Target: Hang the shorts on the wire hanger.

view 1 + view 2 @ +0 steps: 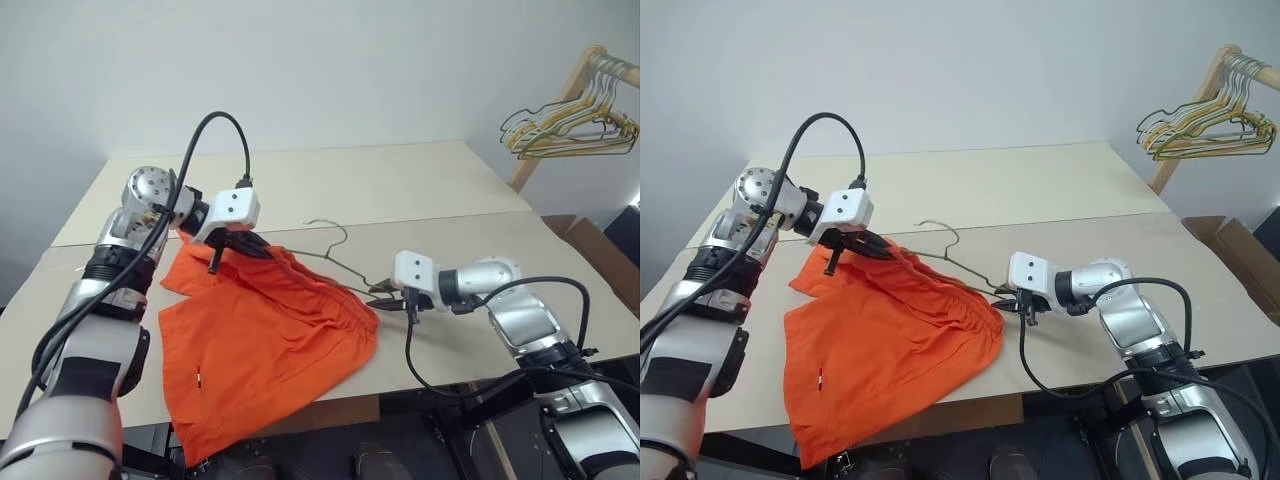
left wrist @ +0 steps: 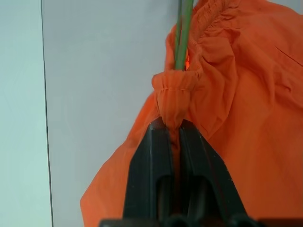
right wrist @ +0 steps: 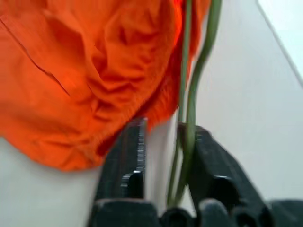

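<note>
The bright orange shorts (image 1: 260, 340) lie on the table (image 1: 420, 190), one leg drooping over the front edge. My left gripper (image 1: 256, 250) is shut on a bunched piece of their waistband at the far left, seen close in the left wrist view (image 2: 173, 125). The thin grey-olive wire hanger (image 1: 343, 237) shows its hook behind the shorts, and one arm runs along the waistband toward my right gripper (image 1: 386, 297). That gripper is open at the hanger's right corner; in the right wrist view the wire (image 3: 191, 94) passes between its fingers (image 3: 130, 151).
A wooden rack (image 1: 555, 115) at the far right carries bunched yellow, green and white hangers (image 1: 575, 130). A cardboard box (image 1: 600, 250) sits beside the table's right end. Black cables loop off both wrists.
</note>
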Motion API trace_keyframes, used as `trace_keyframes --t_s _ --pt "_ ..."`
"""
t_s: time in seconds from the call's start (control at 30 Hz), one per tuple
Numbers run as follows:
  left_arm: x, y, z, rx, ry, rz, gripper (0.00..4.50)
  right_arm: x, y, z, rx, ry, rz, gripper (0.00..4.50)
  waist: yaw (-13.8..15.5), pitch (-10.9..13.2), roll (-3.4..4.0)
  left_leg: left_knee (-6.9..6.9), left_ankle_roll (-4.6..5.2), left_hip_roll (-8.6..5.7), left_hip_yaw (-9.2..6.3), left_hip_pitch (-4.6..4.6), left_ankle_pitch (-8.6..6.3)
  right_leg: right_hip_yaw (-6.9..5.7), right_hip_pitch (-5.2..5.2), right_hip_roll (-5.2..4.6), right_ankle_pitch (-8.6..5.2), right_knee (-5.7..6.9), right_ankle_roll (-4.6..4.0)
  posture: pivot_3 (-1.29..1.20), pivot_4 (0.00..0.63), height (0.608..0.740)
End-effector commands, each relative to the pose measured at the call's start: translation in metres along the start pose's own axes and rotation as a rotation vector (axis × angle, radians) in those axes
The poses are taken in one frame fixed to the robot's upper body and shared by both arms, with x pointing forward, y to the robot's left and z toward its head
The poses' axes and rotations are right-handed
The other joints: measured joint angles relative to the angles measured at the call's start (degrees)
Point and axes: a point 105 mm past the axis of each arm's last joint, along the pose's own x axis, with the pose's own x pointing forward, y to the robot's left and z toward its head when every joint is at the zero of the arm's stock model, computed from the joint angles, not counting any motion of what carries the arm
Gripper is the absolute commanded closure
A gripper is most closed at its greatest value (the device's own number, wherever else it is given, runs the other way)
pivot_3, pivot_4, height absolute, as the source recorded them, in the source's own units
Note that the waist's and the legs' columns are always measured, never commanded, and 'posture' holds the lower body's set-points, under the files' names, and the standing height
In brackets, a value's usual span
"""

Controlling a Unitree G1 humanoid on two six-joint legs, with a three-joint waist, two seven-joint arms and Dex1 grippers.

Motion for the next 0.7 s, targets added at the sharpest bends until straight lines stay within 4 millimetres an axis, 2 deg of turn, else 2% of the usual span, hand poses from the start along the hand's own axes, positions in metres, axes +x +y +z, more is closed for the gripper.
trace_keyframes --t_s 0.03,0.07,0.2,0.27,0.37,0.43,0.53,0.7 --pt "-0.019 0.005 0.009 0.042 -0.026 0.061 4.5 -0.019 -0.016 0.003 0.007 -0.019 -0.096 1.77 -0.2 0.0 0.0 0.0 0.0 0.0 0.01 0.01 0.0 0.01 0.0 0.0 0.0 0.0 0.0 -0.12 0.0 0.74" --pt "-0.021 0.006 0.009 0.04 -0.029 0.07 4.5 -0.024 -0.019 0.002 0.024 -0.023 -0.122 1.45 -0.3 0.0 0.0 0.0 0.0 0.01 0.0 0.0 0.0 0.01 -0.01 0.0 0.0 0.01 0.0 -0.12 0.0 0.74" --pt "-0.029 0.01 0.011 0.047 -0.035 0.102 4.5 -0.056 -0.024 -0.006 0.162 -0.056 -0.206 1.45 -0.1 0.0 0.0 0.13 0.0 -0.01 -0.01 -0.07 0.0 -0.03 0.0 -0.05 0.0 0.01 0.01 -0.13 0.0 0.74" --pt "-0.033 0.012 0.012 0.049 -0.042 0.117 4.5 -0.067 -0.016 -0.01 0.257 -0.072 -0.203 1.45 -0.1 0.0 0.0 0.18 0.01 -0.01 -0.04 -0.1 0.0 -0.06 0.02 -0.05 0.0 0.0 0.01 -0.13 0.0 0.74" --pt "-0.037 0.014 0.013 0.049 -0.051 0.136 4.5 -0.067 0.0 -0.013 0.415 -0.097 -0.165 1.45 -0.3 0.0 0.0 0.29 0.05 0.03 -0.05 -0.09 -0.03 -0.06 0.04 0.0 0.0 0.05 0.01 -0.14 0.0 0.74" --pt "-0.038 0.014 0.013 0.045 -0.054 0.134 4.5 -0.059 0.009 -0.015 0.479 -0.107 -0.153 1.45 -0.9 0.0 0.0 0.36 0.06 0.05 -0.06 -0.09 -0.04 -0.05 0.03 0.02 0.0 0.14 0.01 -0.14 0.0 0.74" --pt "-0.039 0.011 0.012 0.046 -0.059 0.119 4.5 -0.032 0.026 -0.019 0.567 -0.116 -0.136 1.45 -1.5 0.0 -0.04 0.38 0.07 0.07 -0.1 -0.08 -0.04 -0.04 0.02 0.07 -0.02 0.25 0.02 -0.14 0.0 0.74" --pt "-0.039 0.012 0.01 0.042 -0.051 0.127 4.5 0.002 0.044 -0.011 0.688 -0.163 -0.075 1.45 -1.7 0.0 -0.02 0.42 0.09 0.09 -0.16 -0.18 -0.05 -0.02 -0.12 0.11 -0.07 0.36 0.02 -0.13 0.0 0.74"
